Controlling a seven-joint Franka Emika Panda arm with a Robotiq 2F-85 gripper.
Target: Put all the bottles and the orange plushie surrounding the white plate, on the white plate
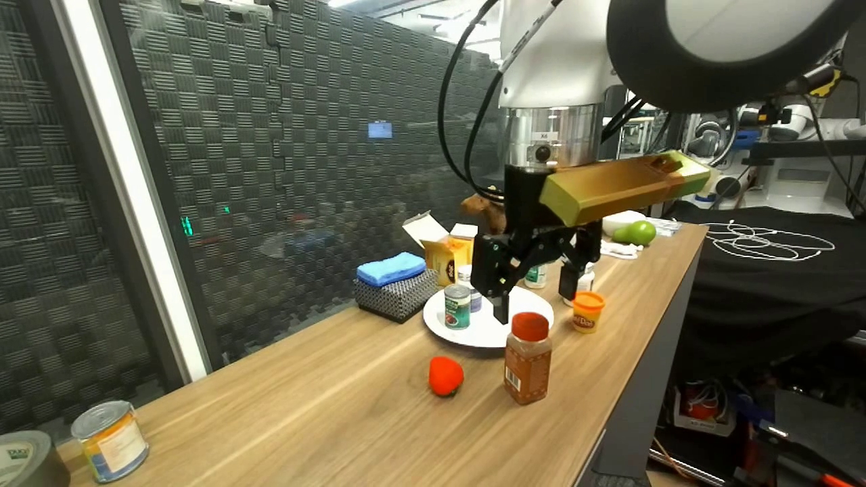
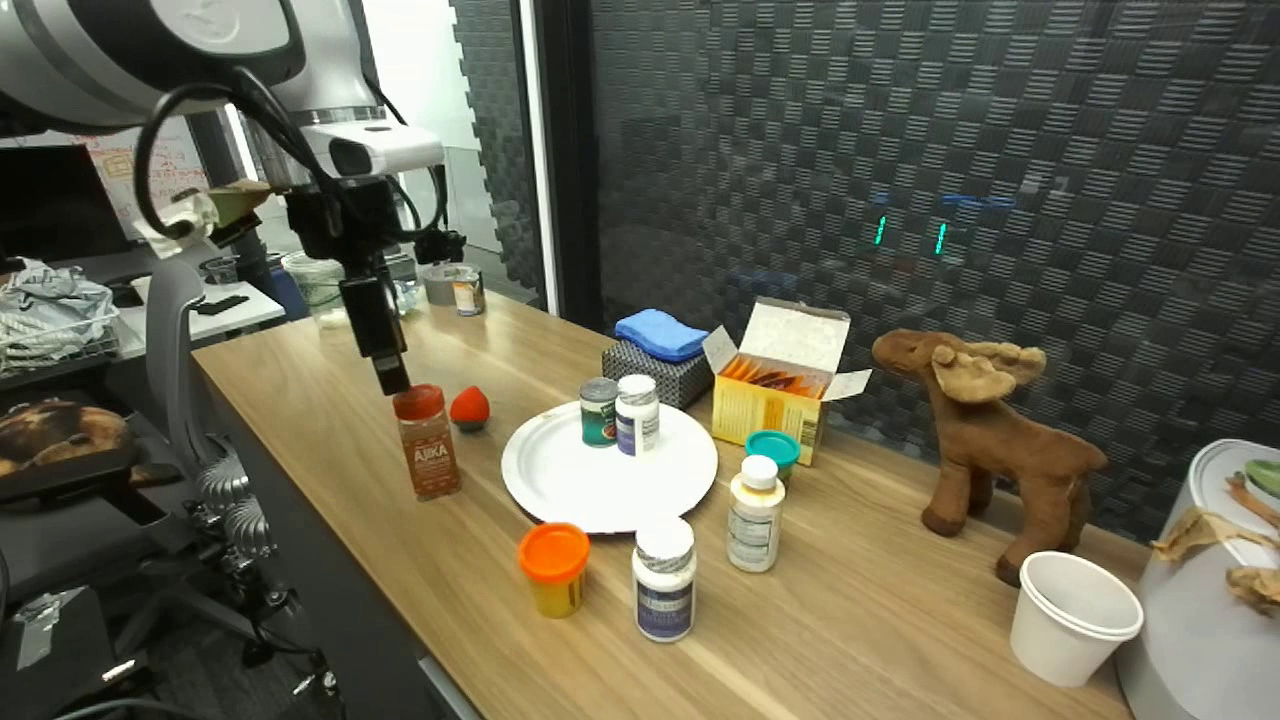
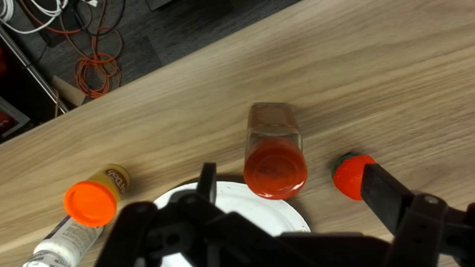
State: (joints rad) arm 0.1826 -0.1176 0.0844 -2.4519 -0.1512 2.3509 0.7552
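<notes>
The white plate (image 2: 560, 490) holds a green can (image 2: 599, 415) and a white bottle with a purple label (image 2: 637, 415). A spice bottle with a red lid (image 1: 528, 365) stands upright beside the plate; in the wrist view its lid (image 3: 274, 168) shows between the fingers. The small orange-red plushie (image 2: 470, 408) lies near it and is partly behind one finger in the wrist view (image 3: 350, 176). Two white bottles (image 2: 665, 590) (image 2: 755, 525) stand on the table beside the plate. My gripper (image 3: 289, 174) is open and empty, above the spice bottle, near the plate's edge.
A Play-Doh tub (image 2: 555, 570) and a teal-lidded tub (image 2: 773, 450) stand beside the plate. Behind it are a patterned box with a blue cloth (image 2: 660, 335) and a yellow box (image 2: 765, 410). A brown moose toy (image 2: 1010, 440) and white cups (image 2: 1070, 620) stand farther along.
</notes>
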